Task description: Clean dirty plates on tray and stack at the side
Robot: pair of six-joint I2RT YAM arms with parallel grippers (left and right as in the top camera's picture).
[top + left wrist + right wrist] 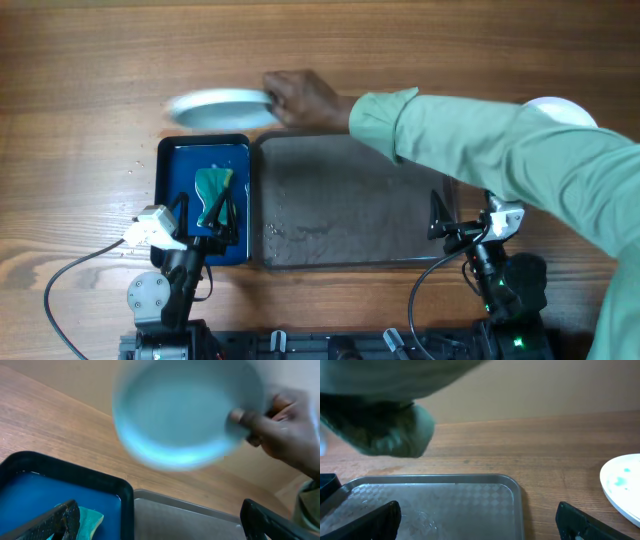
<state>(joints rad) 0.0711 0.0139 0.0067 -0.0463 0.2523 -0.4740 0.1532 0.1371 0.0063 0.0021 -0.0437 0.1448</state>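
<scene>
A person's hand (pixel 300 95) holds a white plate (pixel 220 108) above the table beyond the trays. In the left wrist view the plate (pixel 185 410) is blurred and shows no smear. The grey-brown tray (pixel 350 200) holds no plates; it also shows in the right wrist view (pixel 445 502). A second white plate (pixel 560 108) with a blue smear (pixel 622 485) lies on the table at the far right. My left gripper (pixel 207 215) is open and empty over the blue tray (pixel 160 525). My right gripper (pixel 463 215) is open and empty at the grey tray's right end (pixel 477 522).
A smaller glossy blue tray (pixel 170 200) left of the grey tray holds a teal sponge (pixel 212 188), close to my left finger (pixel 92 517). The person's green-sleeved arm (pixel 480 140) crosses over the grey tray's far edge from the right.
</scene>
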